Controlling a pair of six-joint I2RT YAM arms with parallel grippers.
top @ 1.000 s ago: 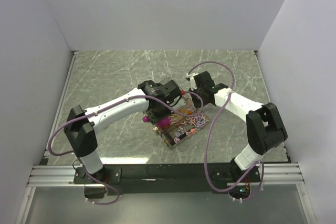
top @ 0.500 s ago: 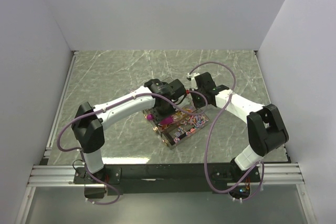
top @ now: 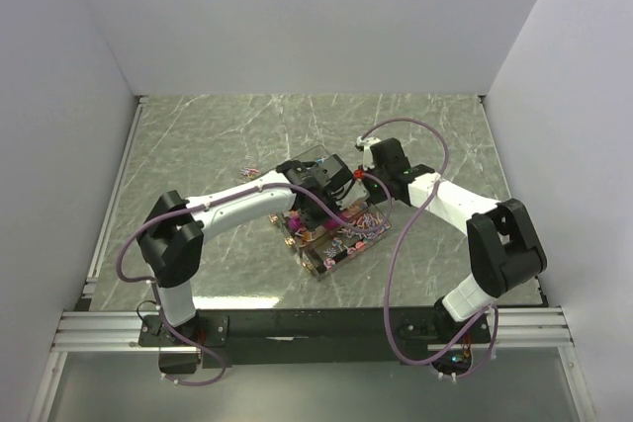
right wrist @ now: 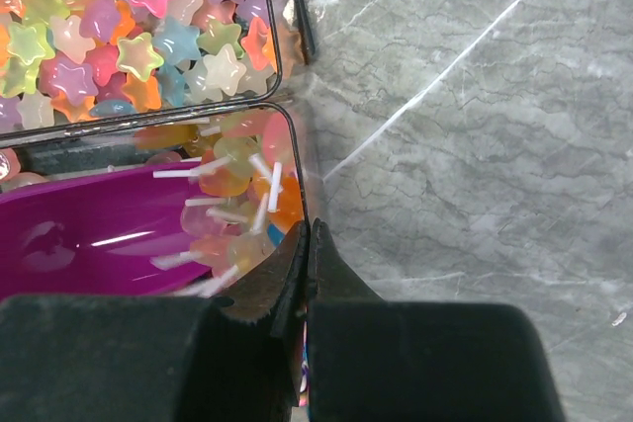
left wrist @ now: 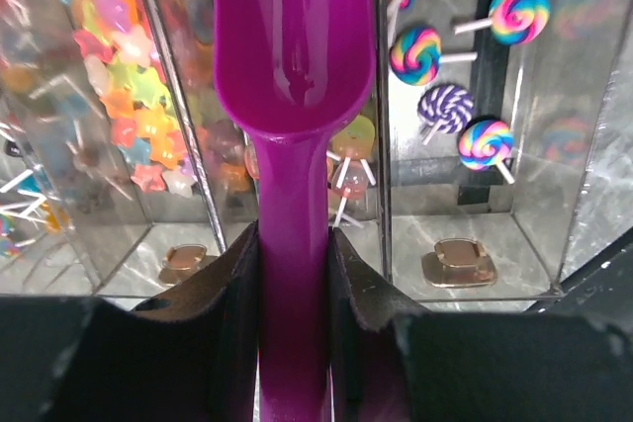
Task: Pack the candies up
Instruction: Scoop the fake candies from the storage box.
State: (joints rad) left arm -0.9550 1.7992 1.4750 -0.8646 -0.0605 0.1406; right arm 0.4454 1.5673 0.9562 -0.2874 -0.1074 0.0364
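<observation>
A clear compartmented box (top: 341, 232) holds the candies: coloured stars (left wrist: 109, 76), translucent lollipops (left wrist: 351, 140) and swirl lollipops (left wrist: 445, 56). My left gripper (left wrist: 295, 239) is shut on the handle of the magenta scoop (left wrist: 295, 37), whose empty bowl reaches over the middle compartment. From above, the left gripper (top: 318, 195) is over the box's left side. My right gripper (right wrist: 309, 234) is shut on the box's thin clear wall (right wrist: 297, 170), beside the stars (right wrist: 129, 37), the lollipops (right wrist: 237, 195) and the scoop (right wrist: 89, 234). From above it (top: 368, 188) is at the box's far right corner.
A few loose candies (top: 249, 173) lie on the marble table behind the left forearm. Three gold latches (left wrist: 460, 262) sit on the box's near wall. White walls close the table at the back and both sides.
My left arm has swung right and reached over the box, bringing the scoop from its left edge into the middle compartment. The right gripper has stayed on the box wall.
</observation>
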